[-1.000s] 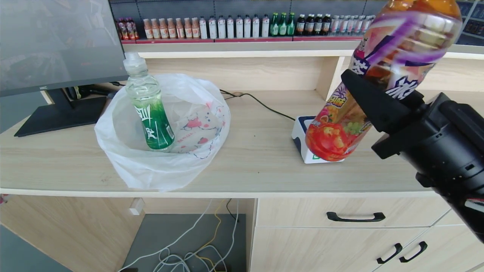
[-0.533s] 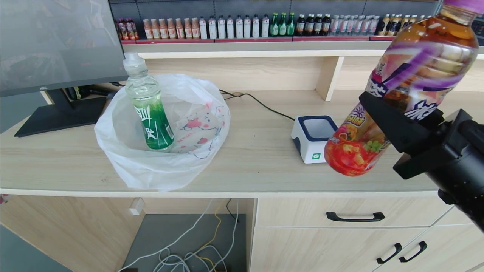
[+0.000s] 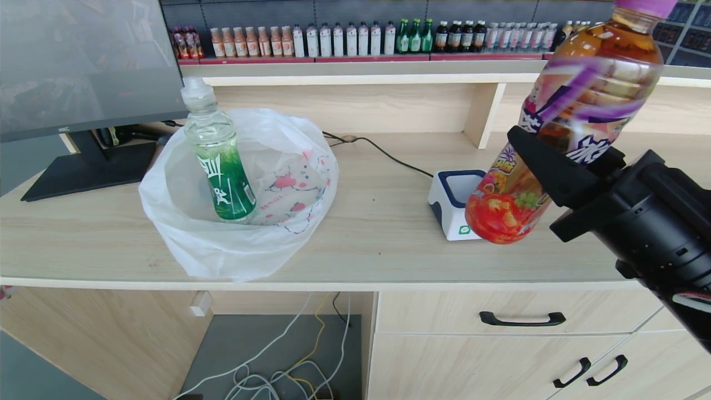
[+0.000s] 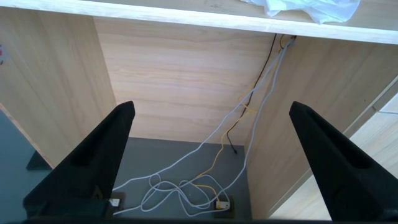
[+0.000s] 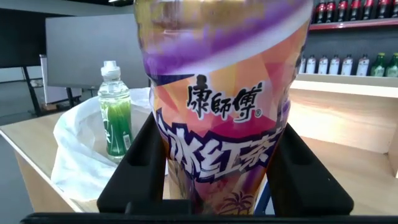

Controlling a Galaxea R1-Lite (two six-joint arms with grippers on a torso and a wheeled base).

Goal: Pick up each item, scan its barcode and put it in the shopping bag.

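Right gripper (image 3: 577,161) pinches the tea bottle (image 3: 583,100) with its two black fingers on the label, around the middle of the body. The bottle hangs in the air, tilted, with the purple cap up and away and the red bottom low. In the head view this bottom overlaps the right side of the scanner (image 3: 451,203), a small white and blue box on the counter (image 3: 377,244). I cannot tell if the bottle touches it. I judge that the scanning step is in hand: the item is picked up and is presented near the scanner window, but it is not yet in the shopping bag (image 3: 300,166). The bag stands open, well apart on the robot's left, and a green bottle (image 3: 219,166) stands upright inside it. The next move, I think, calls for turning the barcode toward the window. Then the arm must carry the bottle across the counter and lower it beside the green one without knocking it over. The left gripper (image 4: 211,115) hangs spread and empty in front of the counter edge, over some cables (image 4: 186,193).
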